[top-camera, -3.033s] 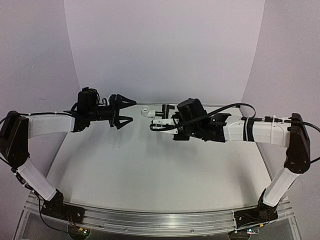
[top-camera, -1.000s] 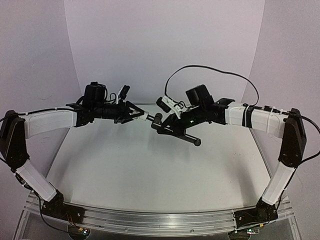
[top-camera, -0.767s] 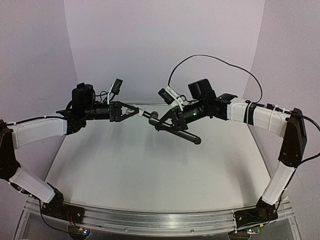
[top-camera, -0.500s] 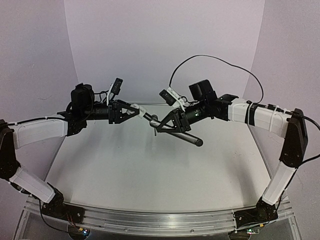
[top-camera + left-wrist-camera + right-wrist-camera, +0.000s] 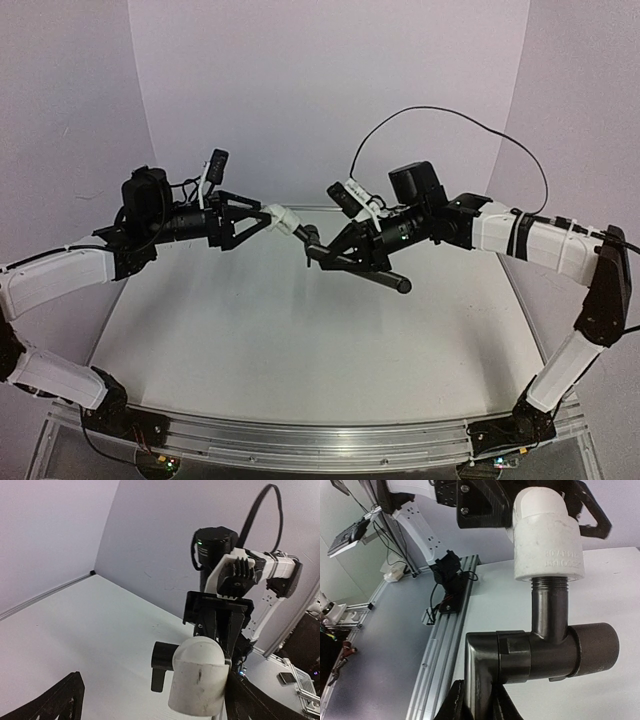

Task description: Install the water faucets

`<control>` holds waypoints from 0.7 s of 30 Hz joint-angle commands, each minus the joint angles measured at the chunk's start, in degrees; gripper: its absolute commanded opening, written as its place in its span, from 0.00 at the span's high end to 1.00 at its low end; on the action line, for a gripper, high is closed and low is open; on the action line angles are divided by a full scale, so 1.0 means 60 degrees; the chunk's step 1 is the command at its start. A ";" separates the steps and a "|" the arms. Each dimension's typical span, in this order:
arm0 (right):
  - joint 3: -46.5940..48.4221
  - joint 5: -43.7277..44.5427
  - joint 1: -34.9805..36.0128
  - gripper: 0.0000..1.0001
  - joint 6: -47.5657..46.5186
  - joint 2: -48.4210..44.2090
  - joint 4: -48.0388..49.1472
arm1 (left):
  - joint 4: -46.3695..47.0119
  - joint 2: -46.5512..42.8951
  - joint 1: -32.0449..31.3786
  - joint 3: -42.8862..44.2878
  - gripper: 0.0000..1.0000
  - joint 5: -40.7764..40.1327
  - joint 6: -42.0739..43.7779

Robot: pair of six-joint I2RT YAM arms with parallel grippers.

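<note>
The white plastic fitting (image 5: 283,217) is in the air above the table's far middle, and my left gripper (image 5: 268,218) is open at it. The black faucet (image 5: 355,268) has its short threaded stem (image 5: 549,587) seated in the fitting's mouth. Its long rod slants down to the right. My right gripper (image 5: 338,255) is shut on the rod just behind the crossbar end (image 5: 540,650). In the left wrist view the fitting (image 5: 197,680) fills the lower middle, with the crossbar (image 5: 162,660) behind it. In the right wrist view the fitting (image 5: 547,540) sits on top of the stem.
The white tabletop (image 5: 300,350) lies below both arms. The aluminium rail (image 5: 320,445) with the arm bases runs along the near edge. A black cable (image 5: 450,118) loops above the right arm. Pale walls close the back and sides.
Since three seconds ago my left gripper has closed on the fitting and opened again, and my right gripper has turned the faucet to meet it. In the last second the joined parts moved slightly to the right.
</note>
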 commanded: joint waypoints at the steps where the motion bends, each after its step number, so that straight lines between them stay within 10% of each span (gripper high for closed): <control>1: -0.0337 0.2205 -0.0004 1.00 -0.0980 -0.0770 0.0727 | -0.0319 -0.0977 0.0215 -0.0619 0.00 -0.2466 -0.0254; 10: -0.0498 0.6881 0.0048 1.00 -0.2289 -0.0720 0.0679 | -0.1197 -0.0369 0.0600 -0.0005 0.01 -0.4013 -0.3241; 21: -0.0207 1.1778 0.1380 1.00 -0.5370 0.0639 0.1216 | -0.0437 0.2406 0.0670 0.1191 0.10 -0.0898 -0.9163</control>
